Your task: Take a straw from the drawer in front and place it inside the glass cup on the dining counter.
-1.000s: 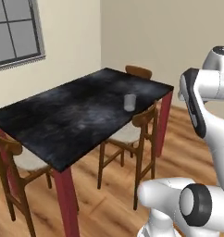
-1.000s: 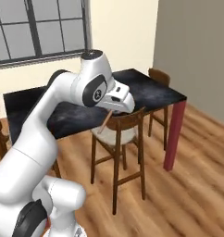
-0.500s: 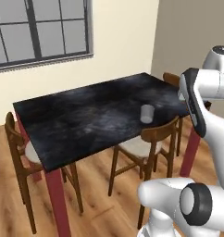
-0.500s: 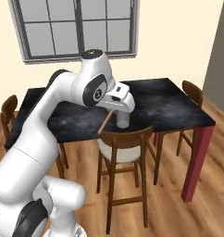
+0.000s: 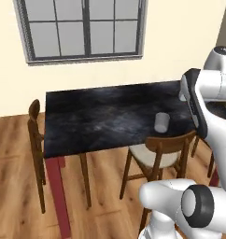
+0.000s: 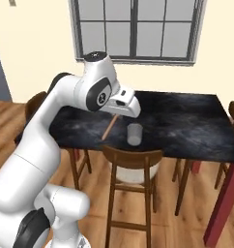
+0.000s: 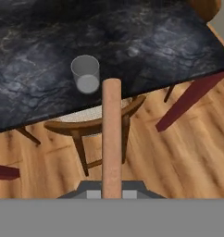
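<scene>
The glass cup (image 6: 134, 134) stands upright near the front edge of the dining counter (image 6: 186, 121), a black marbled top on dark red legs. My gripper (image 6: 119, 113) hovers above the counter just left of the cup, shut on the straw (image 6: 109, 128), which slants down and to the left. In the hand view the tan straw (image 7: 111, 139) runs up the middle, its tip just right of and below the cup (image 7: 85, 74) on the counter (image 7: 35, 41). The left base view shows the cup (image 5: 161, 122) near the counter's (image 5: 96, 116) right front edge. The drawer is out of view.
A wooden chair (image 6: 132, 162) is tucked under the counter directly below the cup, also seen as chair (image 5: 162, 150). Another chair (image 5: 36, 135) stands at the counter's left end. A window (image 5: 82, 28) is on the back wall. Red legs (image 6: 224, 203) stand at the corners.
The whole scene has shifted in both base views as the base moved; the counter now sits square in front. The straw stays held, with the cup now close beside it.
</scene>
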